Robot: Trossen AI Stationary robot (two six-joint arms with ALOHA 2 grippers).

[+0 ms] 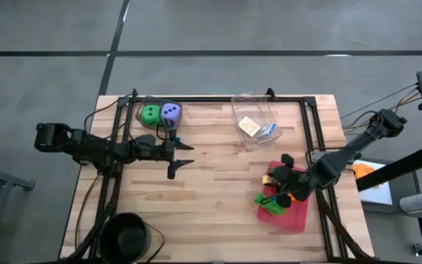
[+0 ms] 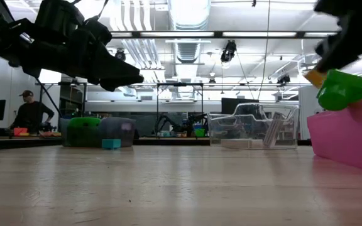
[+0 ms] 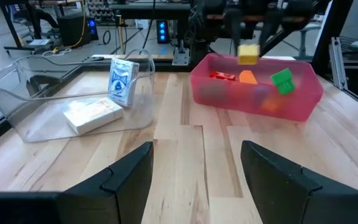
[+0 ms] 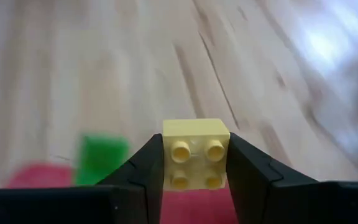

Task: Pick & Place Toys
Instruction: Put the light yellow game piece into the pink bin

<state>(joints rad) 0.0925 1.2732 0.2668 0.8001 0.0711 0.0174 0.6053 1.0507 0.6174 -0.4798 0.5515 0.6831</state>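
Observation:
My right gripper is shut on a small yellow brick above the pink tray at the table's near right. A green brick leans on the tray's left rim; red and orange bricks lie inside the tray. My left gripper hangs open and empty over the table's left middle. The green die and purple die sit in a grey see-through bin at the far left, with a small blue brick by them. Two flat packets lie in the clear box. My right gripper pinches the yellow brick by two opposite side walls between its two fingers. The brick's studded face is turned toward the wrist camera. The fingers come down from above. The brick hangs lifted clear above the tray.
The clear box stands at the far middle of the table. A black bowl-like thing sits at the near left corner. Bare wood lies between the two arms. A person sits in the room beyond the table.

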